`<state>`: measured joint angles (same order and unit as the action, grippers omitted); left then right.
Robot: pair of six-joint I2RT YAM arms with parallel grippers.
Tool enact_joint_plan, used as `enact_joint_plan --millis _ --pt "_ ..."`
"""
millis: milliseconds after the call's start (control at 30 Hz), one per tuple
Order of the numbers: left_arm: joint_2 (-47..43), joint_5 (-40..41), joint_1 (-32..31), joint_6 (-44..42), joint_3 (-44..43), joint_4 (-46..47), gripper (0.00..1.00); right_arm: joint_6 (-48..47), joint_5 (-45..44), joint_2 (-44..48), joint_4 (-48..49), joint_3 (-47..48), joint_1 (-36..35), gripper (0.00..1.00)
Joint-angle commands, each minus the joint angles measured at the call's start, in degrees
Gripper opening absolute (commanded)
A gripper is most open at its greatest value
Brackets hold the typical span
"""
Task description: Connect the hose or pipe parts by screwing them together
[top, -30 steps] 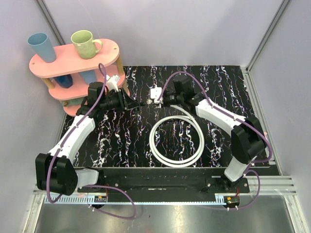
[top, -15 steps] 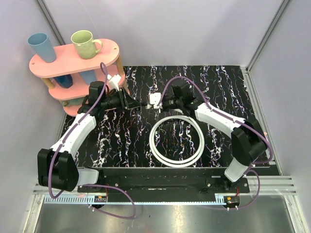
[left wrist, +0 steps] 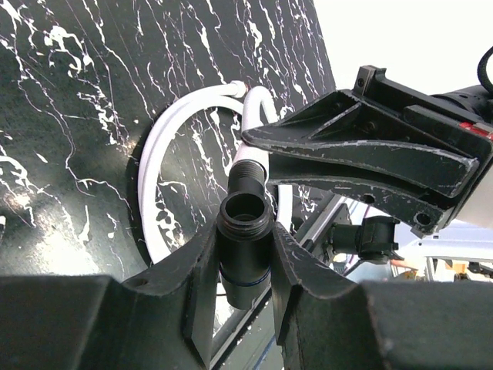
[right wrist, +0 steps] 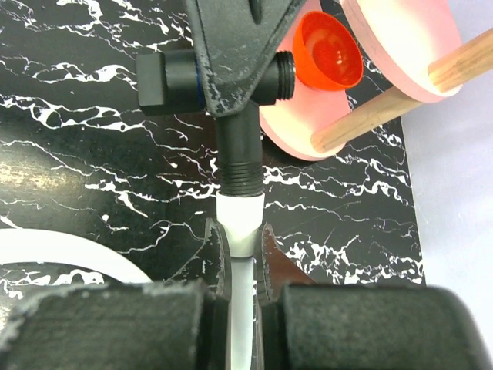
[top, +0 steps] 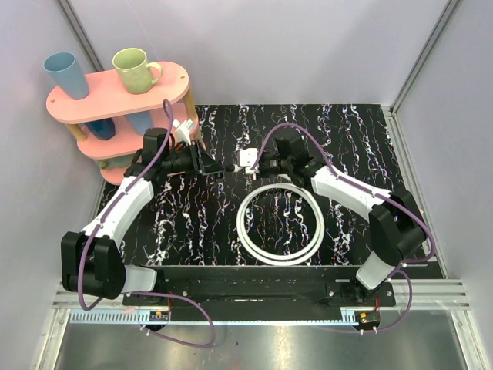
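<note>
A thin white hose lies coiled on the black marbled table. My right gripper is shut on the hose just behind its white end collar. A black T-shaped pipe fitting is clamped in my left gripper, which is shut on it. Both grippers meet tip to tip above the table's far middle. The collar butts against the fitting's threaded stem. How deep the thread sits, I cannot tell.
A pink two-tier shelf stands at the far left beside my left arm, carrying a blue cup and a green mug. An orange cup lies by the shelf's lower tier. Grey walls enclose the table.
My right gripper has shifted slightly nearer with the hose end, staying against the fitting. The left wrist moved a little. Both grips are unchanged.
</note>
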<state>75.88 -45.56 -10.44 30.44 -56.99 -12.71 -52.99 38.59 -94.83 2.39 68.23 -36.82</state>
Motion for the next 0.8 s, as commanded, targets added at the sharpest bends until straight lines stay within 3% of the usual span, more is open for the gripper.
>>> enact_joint_plan --millis 0,333,400,500,767 --pt "0.0 -3.2 -0.1 -1.4 -2.9 0.0 0.00 1.9 2.9 3.6 5.6 1.1 0.5 0.00" --pt "2.7 -10.1 -0.3 0.6 -2.3 3.7 0.00 0.7 4.3 4.3 4.7 1.7 0.4 0.00" --pt "4.4 -11.7 -0.7 -2.5 -3.3 1.6 0.00 0.1 4.6 4.4 3.4 2.0 0.4 0.00" --pt "6.6 -9.6 -1.4 -8.3 -7.3 -6.5 0.00 -1.7 4.8 4.1 0.9 3.4 0.4 0.00" --pt "7.4 -5.7 -2.8 -9.1 -8.1 -6.3 0.00 2.2 4.7 3.8 2.2 4.8 0.3 0.00"
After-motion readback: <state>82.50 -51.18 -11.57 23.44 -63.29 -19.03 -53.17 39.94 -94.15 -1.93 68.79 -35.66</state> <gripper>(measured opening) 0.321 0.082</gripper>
